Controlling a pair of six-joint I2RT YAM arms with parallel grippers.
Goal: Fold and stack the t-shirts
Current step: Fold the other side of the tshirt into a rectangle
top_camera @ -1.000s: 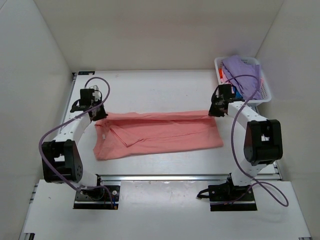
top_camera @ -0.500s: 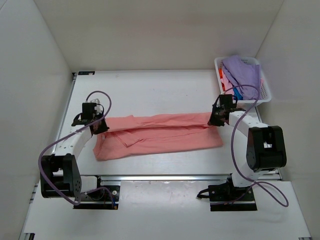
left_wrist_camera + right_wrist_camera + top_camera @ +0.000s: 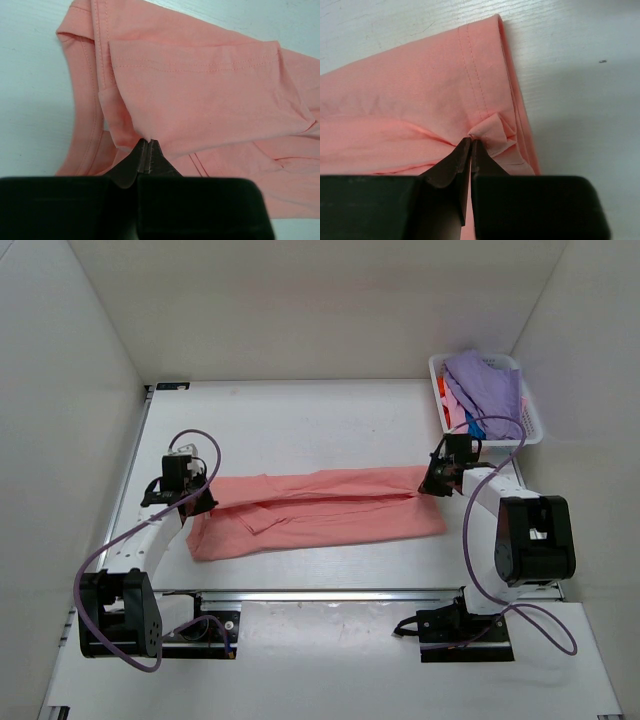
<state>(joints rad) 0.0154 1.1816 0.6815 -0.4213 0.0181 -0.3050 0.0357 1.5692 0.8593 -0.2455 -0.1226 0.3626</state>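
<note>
One: How is each gripper set, and what is gripped?

Two: The left gripper (image 3: 145, 146) is fully closed. A fold of the salmon-pink cotton t-shirt (image 3: 320, 512) is pinched between its tips, below a stitched sleeve hem. The right gripper (image 3: 471, 142) is likewise closed, and a small bunched tuck of the same cloth is nipped beside the double-stitched edge.

One: Where is that shirt located?

Two: It is laid on the white table (image 3: 300, 420) as a long band folded lengthwise. The band is stretched between the two grippers, one at each end.

One: What is supplied by the overhead view only?

Two: The full length of the band is shown there. The white plastic basket (image 3: 535, 425) at the far right corner is also shown, close to the band's right end. A lavender-purple t-shirt (image 3: 488, 388) is heaped on top in it, with slivers of pink, blue and orange-red cloth (image 3: 458, 408) at its left side.

One: And by the wrist views only?

Two: Stitch lines, the layered sleeve and the exact pinch points are resolved. From overhead the fingertips are too small to be judged.
</note>
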